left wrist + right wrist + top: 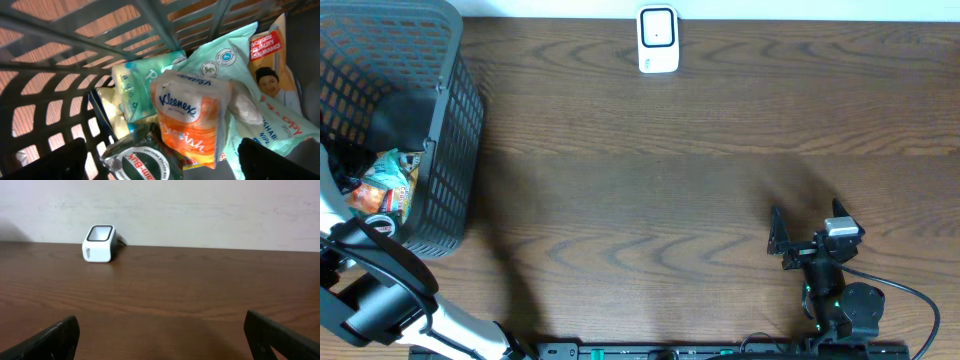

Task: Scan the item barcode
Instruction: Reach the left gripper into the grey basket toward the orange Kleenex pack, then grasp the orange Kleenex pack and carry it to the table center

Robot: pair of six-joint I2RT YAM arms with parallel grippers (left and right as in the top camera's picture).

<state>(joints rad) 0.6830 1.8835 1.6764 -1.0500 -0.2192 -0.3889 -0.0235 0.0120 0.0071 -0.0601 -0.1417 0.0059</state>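
The left gripper (165,155) gapes wide, holding nothing, over an orange-and-white Kleenex tissue pack (192,120) inside the dark grey plastic mesh basket (75,55). The right gripper (160,337), equally wide and empty, faces the white box-shaped barcode scanner (99,243) across the brown wooden desk (200,290).
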